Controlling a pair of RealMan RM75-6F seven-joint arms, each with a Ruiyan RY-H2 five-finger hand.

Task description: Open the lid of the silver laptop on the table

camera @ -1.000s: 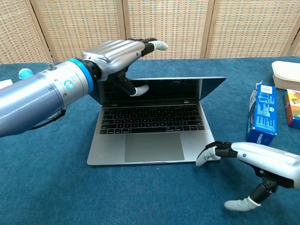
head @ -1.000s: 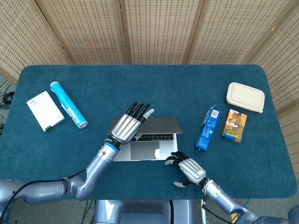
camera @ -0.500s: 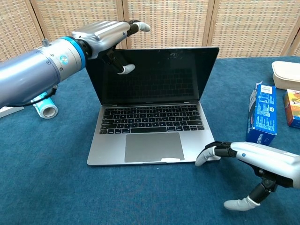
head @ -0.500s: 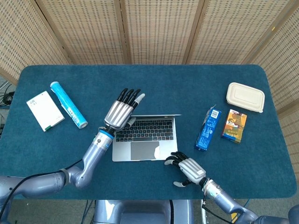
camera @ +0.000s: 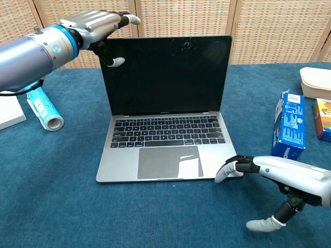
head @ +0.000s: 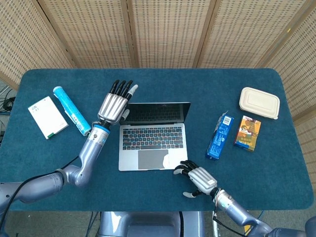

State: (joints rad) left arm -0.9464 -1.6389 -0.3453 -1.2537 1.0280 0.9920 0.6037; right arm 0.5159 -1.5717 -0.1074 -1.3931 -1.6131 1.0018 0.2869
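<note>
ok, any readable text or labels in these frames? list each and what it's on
Nothing reads with certainty.
Blue box: white lettering on its side, perhaps "OREO", too blurred to confirm.
Orange box: printed picture, text too small.
Blue tube: print too small.
White booklet: small print, unreadable.
Laptop: key legends and mark under the screen too small.

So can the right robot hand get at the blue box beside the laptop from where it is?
Probably yes: the right robot hand sits near the laptop's front right corner, with only bare table between it and the blue box.
</note>
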